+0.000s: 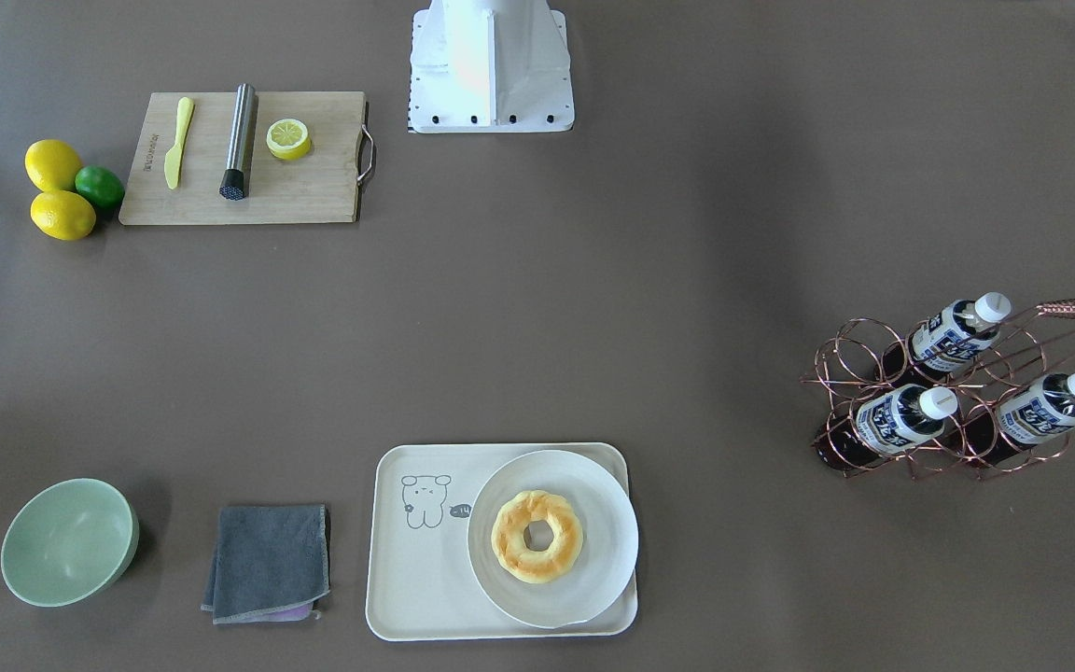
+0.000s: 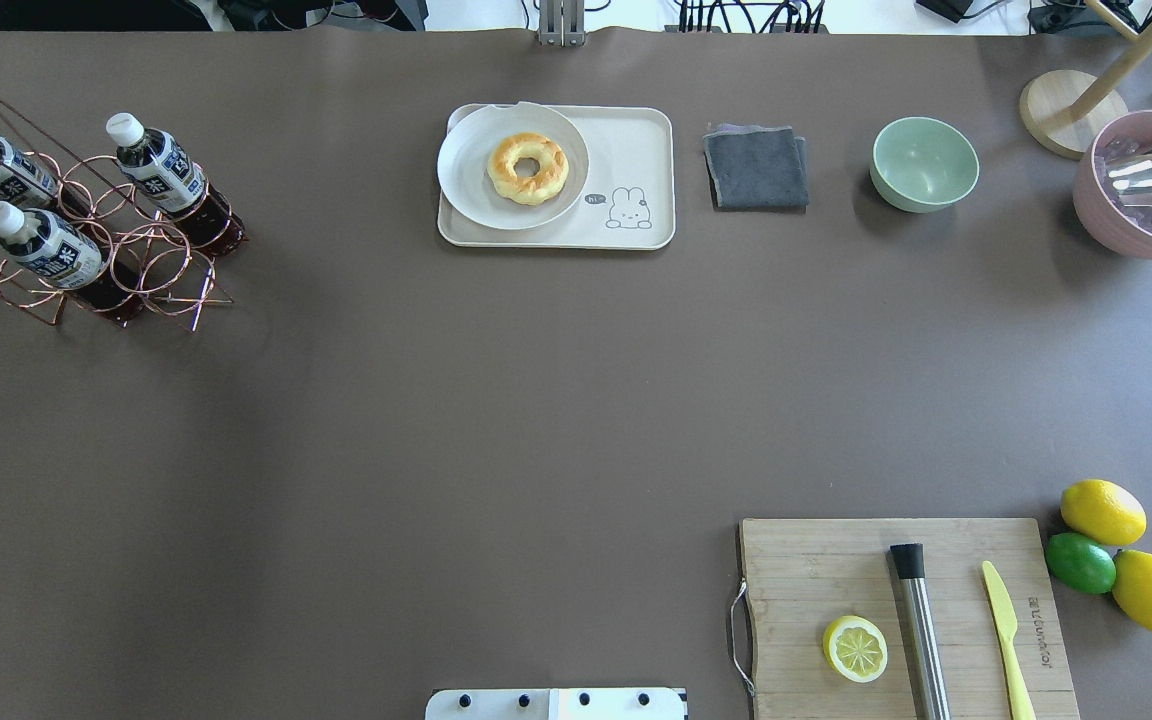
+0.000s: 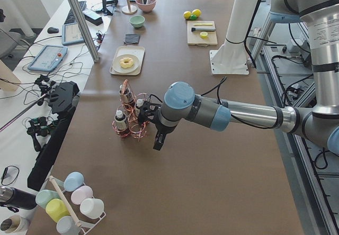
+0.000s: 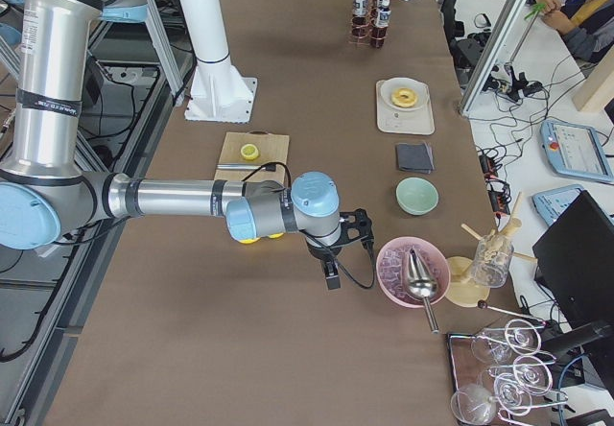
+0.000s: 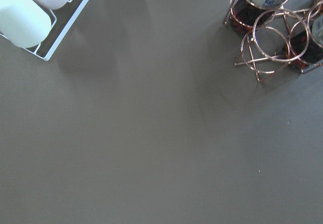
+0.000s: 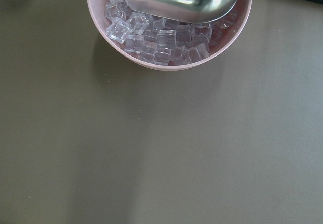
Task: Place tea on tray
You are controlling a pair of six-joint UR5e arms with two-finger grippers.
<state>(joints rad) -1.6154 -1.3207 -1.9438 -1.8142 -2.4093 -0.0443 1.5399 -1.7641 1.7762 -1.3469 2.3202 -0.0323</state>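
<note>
Probably the tea (image 2: 164, 168) handles as a light, fairly stiff bottle, though its thin wall may give under a hard squeeze and its wrap label looks slick. It leans cap-up in the copper wire rack (image 2: 168, 268) at 10 o'clock in the overhead view, so the neck under the cap seems the best hold. The tray (image 2: 648, 135) lies at 12 o'clock. The fingers of the left gripper (image 3: 157, 143) and right gripper (image 4: 330, 276) are parted.
</note>
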